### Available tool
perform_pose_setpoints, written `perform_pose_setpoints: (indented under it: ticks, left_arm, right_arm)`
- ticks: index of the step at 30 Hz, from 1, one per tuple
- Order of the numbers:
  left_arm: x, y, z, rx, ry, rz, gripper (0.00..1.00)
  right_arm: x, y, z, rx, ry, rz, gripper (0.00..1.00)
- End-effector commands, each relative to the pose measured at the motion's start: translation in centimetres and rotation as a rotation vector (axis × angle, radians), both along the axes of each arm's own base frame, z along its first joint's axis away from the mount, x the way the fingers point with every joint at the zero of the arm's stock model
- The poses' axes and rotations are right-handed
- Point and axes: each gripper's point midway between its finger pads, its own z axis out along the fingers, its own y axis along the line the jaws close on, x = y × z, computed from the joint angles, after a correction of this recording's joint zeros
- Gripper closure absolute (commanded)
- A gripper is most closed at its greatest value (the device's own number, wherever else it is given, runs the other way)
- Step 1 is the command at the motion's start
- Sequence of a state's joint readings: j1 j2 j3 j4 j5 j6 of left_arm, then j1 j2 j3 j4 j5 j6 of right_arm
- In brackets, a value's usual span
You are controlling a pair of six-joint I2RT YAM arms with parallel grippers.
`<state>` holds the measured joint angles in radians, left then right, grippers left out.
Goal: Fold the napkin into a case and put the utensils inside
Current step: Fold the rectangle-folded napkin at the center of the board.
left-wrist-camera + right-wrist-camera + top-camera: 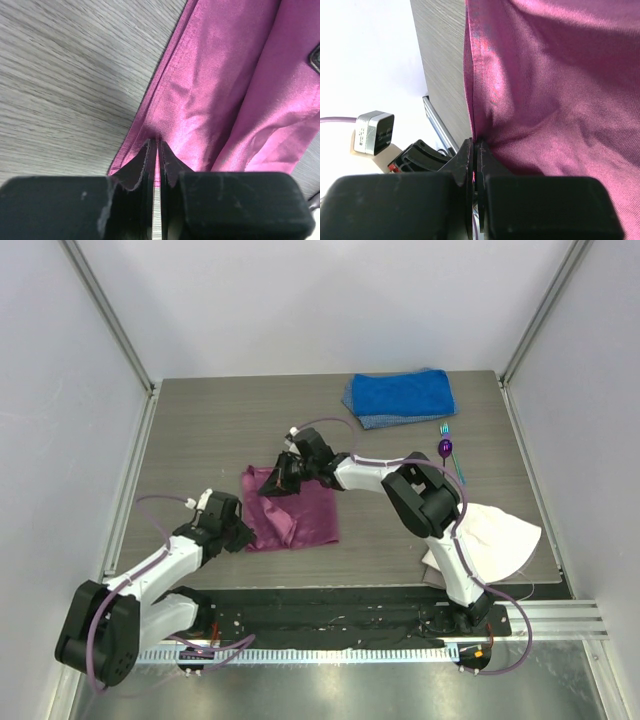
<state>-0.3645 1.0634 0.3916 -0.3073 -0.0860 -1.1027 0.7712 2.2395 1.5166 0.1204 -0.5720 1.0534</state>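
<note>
Left gripper and right gripper each pinch tight the napkin's left edge, mid-table; pale walls around.

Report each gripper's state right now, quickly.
The left gripper is closed, pinching the napkin at its edge.
The right gripper is closed, pinching the napkin at its edge.

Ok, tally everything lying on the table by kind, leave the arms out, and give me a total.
Cloths: 3 (napkin, blue towel, white cloth)
Utensils: 2 (spoon, fork)
Total: 5
</note>
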Motion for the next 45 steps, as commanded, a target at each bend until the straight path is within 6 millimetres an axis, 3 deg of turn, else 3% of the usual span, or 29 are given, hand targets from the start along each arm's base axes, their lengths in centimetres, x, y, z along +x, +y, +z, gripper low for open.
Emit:
perform_pose_setpoints:
  ticks: [1,6,21,33,45]
  left_arm:
    - [-0.5,0.1,-0.5,-0.015,0.007,0.014,0.91]
    - [-0.6,0.1,-0.4,-0.022,0.0,0.016,0.91]
    - [-0.7,0.1,-0.1,-0.024,-0.011,0.017,0.91]
    - [-0.6,0.0,-0.3,-0.029,-0.011,0.017,0.92]
    - [-0.9,0.2,-0.5,-0.026,-0.006,0.019,0.92]
  right_arm:
    - [0.6,1.6,2.5,0.06,-0.054,0.004,0.99]
    - [0.0,2.4,2.5,0.06,-0.053,0.021,0.99]
    - [-0.1,2.6,-0.2,0.014,-0.024,0.018,0.99]
    - [-0.7,3.4,0.1,0.027,-0.023,0.039,0.99]
    - [-1.3,4.1,-0.8,0.023,-0.012,0.053,0.99]
